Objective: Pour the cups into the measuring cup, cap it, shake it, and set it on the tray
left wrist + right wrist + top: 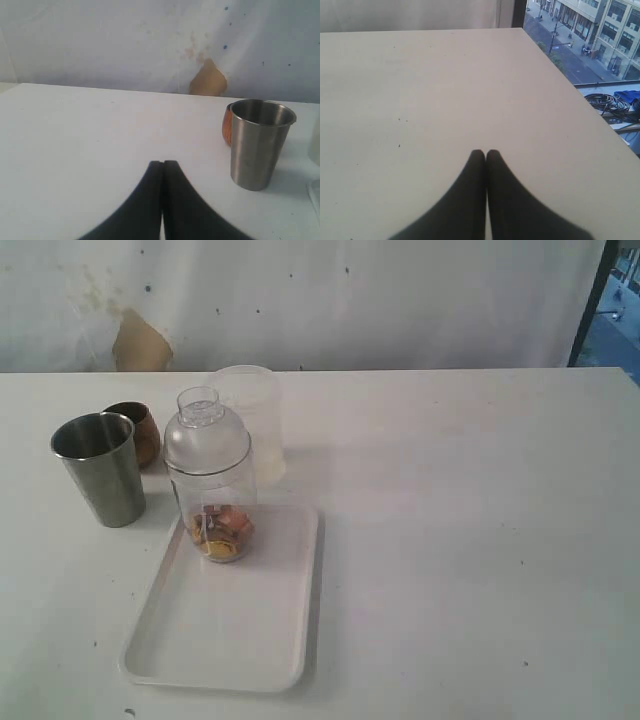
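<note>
Measuring cup [215, 510] is standing upright on the white tray [250, 640], near the tray's 11 o'clock corner in the exterior view. It is wearing its clear domed cap [205, 435] and holding a small heap of orange and yellow pieces at the bottom. A steel tumbler [100, 470] is sitting on the bench [470, 540] at 9 o'clock from it, a copper cup [140, 430] at 10 o'clock, and a frosted cup [255, 410] just behind at 1 o'clock.

The left gripper [163, 164] is hanging over bare bench with its jaws pressed together, holding nothing, and the tumbler is standing ahead of it. The right gripper [485, 152] is likewise closed and empty, well apart from everything.

The work is looking finished, so the risks are lying in any further move. The tall, narrow measuring cup is standing close to the tray's rim, so a nudge could be tipping it. Whether the cap is seating fully cannot be told, and a loose one would be letting the pieces spill. The left arm, going forward, could be knocking the tumbler over.
</note>
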